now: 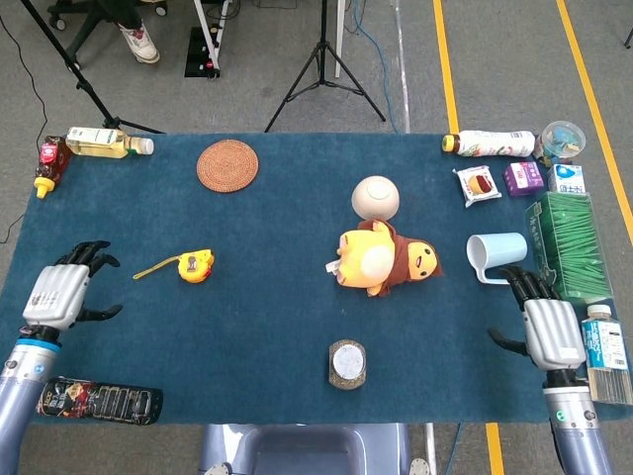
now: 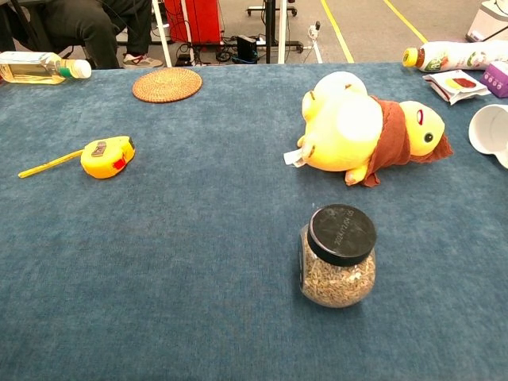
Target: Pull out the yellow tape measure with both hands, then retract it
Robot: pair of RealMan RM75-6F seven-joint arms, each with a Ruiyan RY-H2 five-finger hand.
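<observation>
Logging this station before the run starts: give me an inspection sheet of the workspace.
Surface: blue cloth table.
Job's things: yellow tape measure lies untouched, a short length of blade out.
Clutter: plush toy, grain jar, woven coaster, light blue mug, bottles and snack packs at the edges.
Hands: left hand and right hand open, holding nothing.
Cables: on the floor behind the table.
Surroundings: tripod, yellow floor lines.
</observation>
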